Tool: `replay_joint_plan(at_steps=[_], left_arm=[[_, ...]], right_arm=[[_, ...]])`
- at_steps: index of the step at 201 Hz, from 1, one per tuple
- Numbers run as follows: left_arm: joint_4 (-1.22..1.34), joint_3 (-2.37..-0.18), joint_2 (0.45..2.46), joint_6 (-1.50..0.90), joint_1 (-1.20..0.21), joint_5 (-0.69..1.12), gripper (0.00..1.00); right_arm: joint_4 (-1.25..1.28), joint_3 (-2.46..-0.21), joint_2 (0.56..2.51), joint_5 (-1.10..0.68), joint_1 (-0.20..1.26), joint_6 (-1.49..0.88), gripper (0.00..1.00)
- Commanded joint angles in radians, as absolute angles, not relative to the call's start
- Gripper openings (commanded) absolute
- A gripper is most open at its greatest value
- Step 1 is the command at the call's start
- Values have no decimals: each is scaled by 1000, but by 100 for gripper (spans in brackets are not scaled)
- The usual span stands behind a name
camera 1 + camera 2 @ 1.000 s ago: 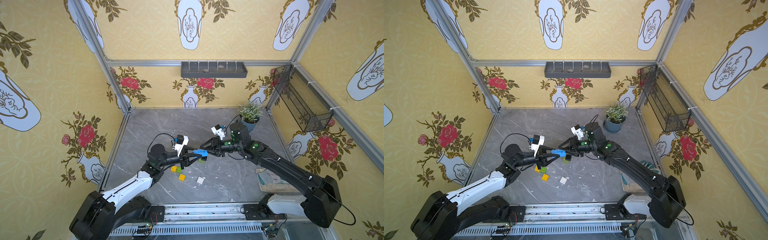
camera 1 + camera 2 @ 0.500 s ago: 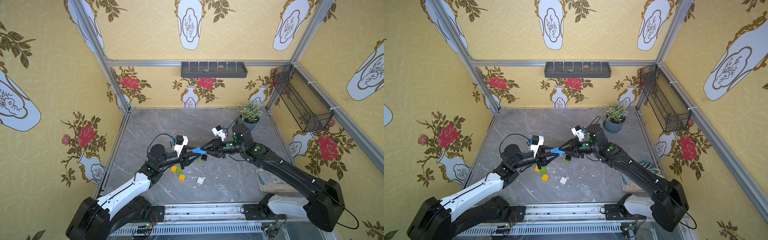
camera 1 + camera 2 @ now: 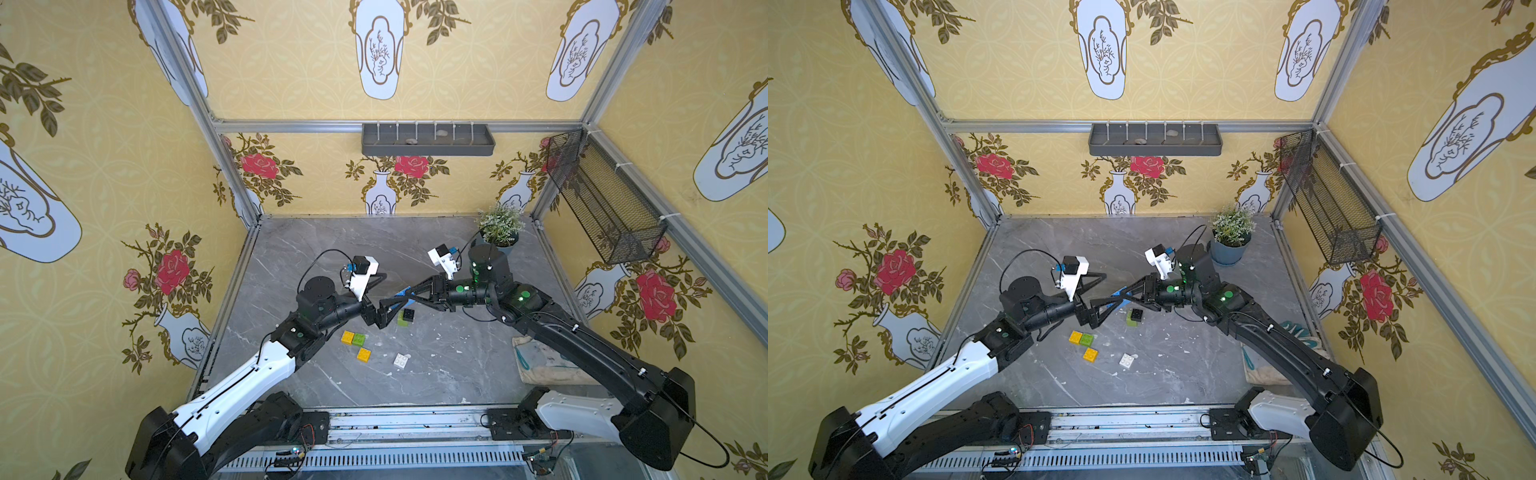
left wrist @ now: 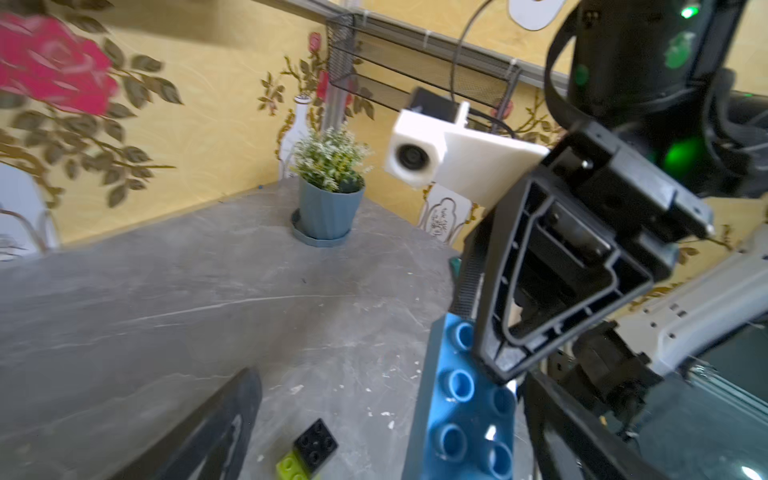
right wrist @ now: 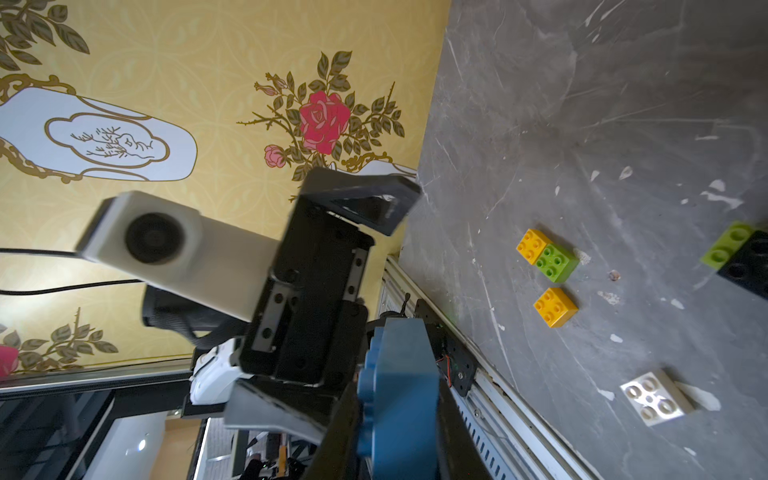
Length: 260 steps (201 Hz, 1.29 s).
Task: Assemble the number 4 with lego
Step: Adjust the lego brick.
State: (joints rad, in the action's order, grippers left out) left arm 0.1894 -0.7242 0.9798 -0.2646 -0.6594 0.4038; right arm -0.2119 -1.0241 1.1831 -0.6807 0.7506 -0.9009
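Observation:
My right gripper (image 3: 409, 293) (image 5: 397, 361) is shut on a blue 2x4 lego brick (image 3: 400, 294) (image 3: 1118, 293) (image 4: 461, 415) (image 5: 399, 395), held above the table's middle. My left gripper (image 3: 392, 289) (image 3: 1113, 287) (image 4: 392, 378) stands wide open around the brick's other end, its fingers (image 4: 208, 432) apart from it. Below lies a black brick (image 3: 409, 314) (image 4: 316, 444) on a lime green one (image 3: 401, 321). Nearer the front sit a yellow brick (image 3: 348, 337) touching a green one (image 3: 359, 339), another yellow (image 3: 364, 354) and a white one (image 3: 401, 360). The number 4 is not in view.
A potted plant (image 3: 498, 226) stands at the back right corner. A folded cloth (image 3: 548, 361) lies at the right edge under my right arm. A wire basket (image 3: 602, 199) hangs on the right wall and a grey shelf (image 3: 428, 139) on the back wall.
My left gripper, which was shut on the blue brick, has opened wide and let it go. My right gripper has closed onto the brick's other end and now holds it alone.

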Motion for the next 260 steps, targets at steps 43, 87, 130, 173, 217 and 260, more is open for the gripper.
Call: replay_joint_plan(at_steps=[43,87,130,173,217,260], left_arm=[[-693,-1122,1074,232,-652,264,100],[-436,-891,947,372,-658,245,99],[-313,-861,1019,398,-722,210,99],[-274,-890,1067,390,-755,270,88],[-319,-916,1097,391,-755,364,73],[-362,-939,1136,391,-755,383,48]], right_arm=[[-166,-976,1192,-634,725,-800,7],[-49,-908,1168,-626,718,-859,7],[80,-844,1175,-600,740,-927,6],[139,-825,1193,-609,766,-943,7],[125,-837,1196,-629,772,-937,7],[125,-830,1190,-635,775,-934,7]])
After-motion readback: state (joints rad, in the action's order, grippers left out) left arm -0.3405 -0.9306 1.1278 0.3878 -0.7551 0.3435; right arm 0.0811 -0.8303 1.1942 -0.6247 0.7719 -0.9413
